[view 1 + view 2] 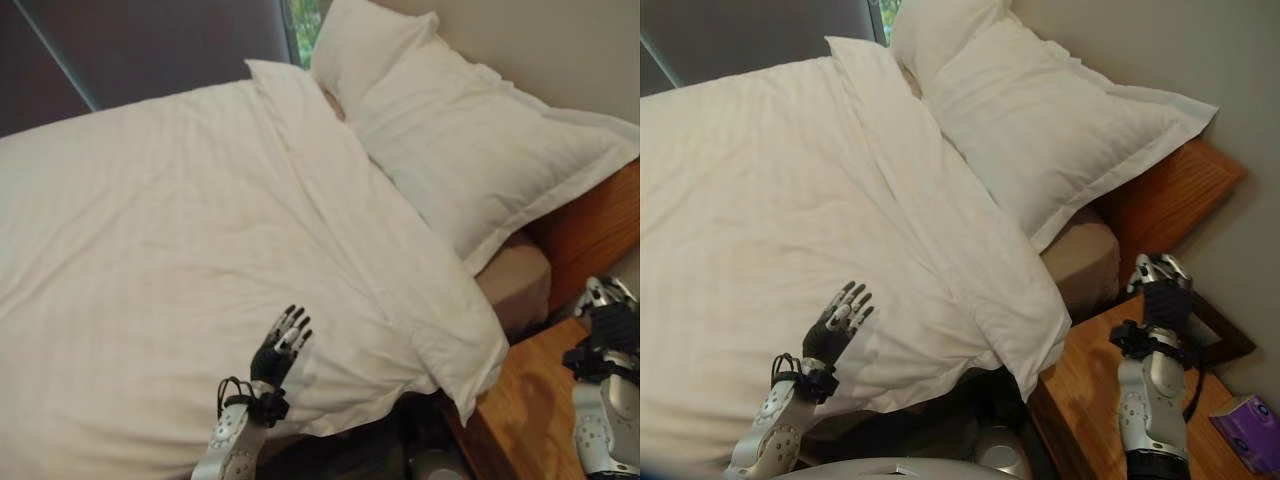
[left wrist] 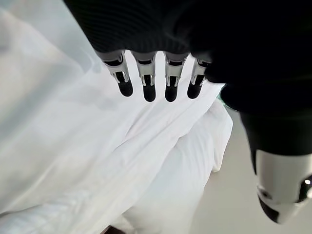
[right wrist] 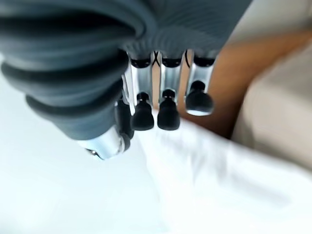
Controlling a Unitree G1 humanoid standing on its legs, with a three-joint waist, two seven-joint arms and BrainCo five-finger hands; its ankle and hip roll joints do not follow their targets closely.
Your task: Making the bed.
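A white duvet [image 1: 200, 230] covers the bed, its top edge folded back in a band [image 1: 400, 290] that runs toward the near corner. A large white pillow [image 1: 480, 140] lies at the head, with a second pillow [image 1: 365, 40] behind it. My left hand [image 1: 283, 345] is open with straight fingers, hovering just over the duvet's near edge; its fingers [image 2: 146, 83] hold nothing, and white cloth [image 2: 97, 146] lies past them. My right hand [image 1: 1160, 290] is nearly closed and empty above the wooden nightstand [image 1: 1090, 400], beside the bed's head.
Tan fitted sheet [image 1: 515, 280] shows on the mattress corner below the pillow. A wooden headboard [image 1: 595, 230] stands against the wall. A purple box [image 1: 1248, 425] sits on the nightstand's far corner. A window [image 1: 305, 25] and a dark curtain [image 1: 150, 50] lie beyond the bed.
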